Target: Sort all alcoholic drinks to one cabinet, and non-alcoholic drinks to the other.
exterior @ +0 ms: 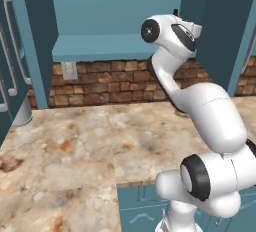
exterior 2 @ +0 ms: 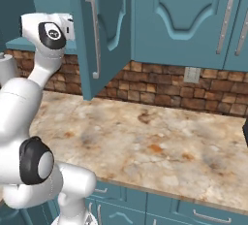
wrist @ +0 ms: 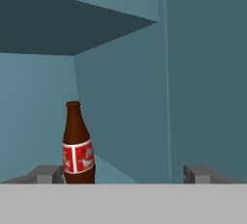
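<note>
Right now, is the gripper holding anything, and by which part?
Nothing. The gripper is open, and the cola bottle stands upright inside the cabinet, free of its fingertips.

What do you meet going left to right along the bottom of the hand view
Left tool finger → cola bottle, standing upright inside the cabinet → cabinet's right side wall and front edge → right tool finger.
</note>
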